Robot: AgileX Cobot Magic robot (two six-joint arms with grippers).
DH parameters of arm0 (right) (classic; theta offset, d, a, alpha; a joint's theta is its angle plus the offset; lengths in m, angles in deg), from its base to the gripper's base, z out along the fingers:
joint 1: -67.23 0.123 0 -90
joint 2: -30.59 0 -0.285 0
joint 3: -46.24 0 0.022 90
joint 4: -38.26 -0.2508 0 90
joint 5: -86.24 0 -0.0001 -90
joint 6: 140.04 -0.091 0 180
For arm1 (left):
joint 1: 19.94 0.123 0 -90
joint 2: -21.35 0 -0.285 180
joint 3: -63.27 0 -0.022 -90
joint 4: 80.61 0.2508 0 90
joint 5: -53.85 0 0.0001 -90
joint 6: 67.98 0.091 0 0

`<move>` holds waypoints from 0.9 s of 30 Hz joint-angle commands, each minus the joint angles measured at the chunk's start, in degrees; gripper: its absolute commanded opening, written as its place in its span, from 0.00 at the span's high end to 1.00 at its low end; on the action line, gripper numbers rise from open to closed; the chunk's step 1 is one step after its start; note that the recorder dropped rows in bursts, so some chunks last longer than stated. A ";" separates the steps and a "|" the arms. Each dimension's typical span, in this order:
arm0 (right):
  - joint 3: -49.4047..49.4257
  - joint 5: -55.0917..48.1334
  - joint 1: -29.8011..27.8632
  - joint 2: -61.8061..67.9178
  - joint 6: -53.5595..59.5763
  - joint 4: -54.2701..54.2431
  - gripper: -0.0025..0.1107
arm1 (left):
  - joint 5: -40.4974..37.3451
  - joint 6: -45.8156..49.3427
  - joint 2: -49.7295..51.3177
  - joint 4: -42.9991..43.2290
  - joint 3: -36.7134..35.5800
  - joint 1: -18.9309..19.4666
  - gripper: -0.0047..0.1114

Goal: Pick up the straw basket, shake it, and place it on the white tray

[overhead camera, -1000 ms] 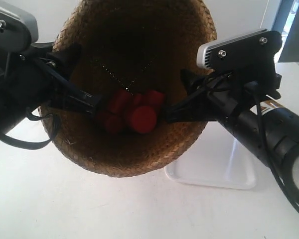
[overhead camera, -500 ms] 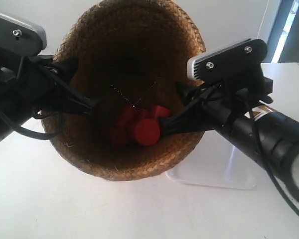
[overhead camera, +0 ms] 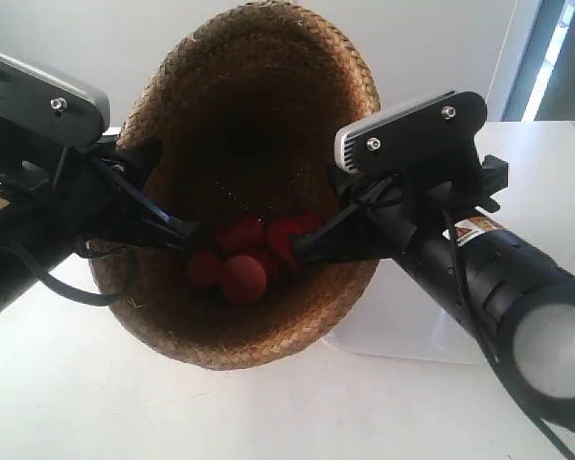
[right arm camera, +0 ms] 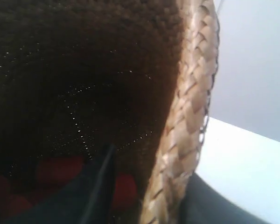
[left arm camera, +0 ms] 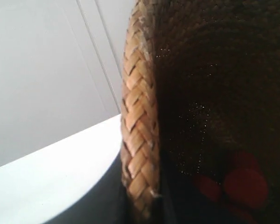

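Note:
The straw basket (overhead camera: pixel 259 105) hangs in the air above the table, tipped so that its mouth faces the exterior camera. The arm at the exterior view's left has its gripper (overhead camera: pixel 168 228) shut on the braided rim on one side. The arm at the exterior view's right has its gripper (overhead camera: pixel 311 244) shut on the opposite side of the rim. My left gripper (left arm camera: pixel 141 205) straddles the basket's rim (left arm camera: pixel 137 116), and my right gripper (right arm camera: pixel 165 196) straddles the rim (right arm camera: pixel 191 102). The white tray (overhead camera: pixel 402 331) lies on the table below and behind the basket, mostly hidden.
Several red rounded pieces (overhead camera: pixel 244 257) lie loose in the basket's low part, and show as red pieces (left arm camera: pixel 245 182) and red pieces (right arm camera: pixel 56 170) in the wrist views. A white table (overhead camera: pixel 67 393) spreads below. A pale wall stands behind.
The basket and both arms have dropped a little. The red pieces inside have rolled and regrouped toward the left.

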 commanded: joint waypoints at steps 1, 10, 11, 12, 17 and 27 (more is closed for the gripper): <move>-1.11 2.28 -0.19 -1.28 0.84 3.59 0.98 | -0.06 0.72 -1.68 5.24 0.92 -0.01 0.96; -1.11 4.71 11.33 -15.28 33.03 -28.08 0.98 | 5.08 19.65 -10.33 -10.56 0.57 -13.84 0.96; -1.11 3.91 14.88 -19.13 36.03 -29.59 0.98 | 7.42 21.53 -12.32 -11.30 0.26 -18.76 0.96; -1.11 3.03 17.71 -22.09 36.24 -29.10 0.98 | 9.36 21.80 -13.29 -11.41 0.00 -22.36 0.96; -1.40 19.89 7.85 -10.80 23.91 -15.72 0.98 | 19.76 16.67 -2.71 -7.48 2.06 -12.28 0.96; -5.84 3.14 1.04 -8.93 25.33 -19.84 0.98 | 3.81 17.18 -3.61 -10.40 6.06 -5.22 0.96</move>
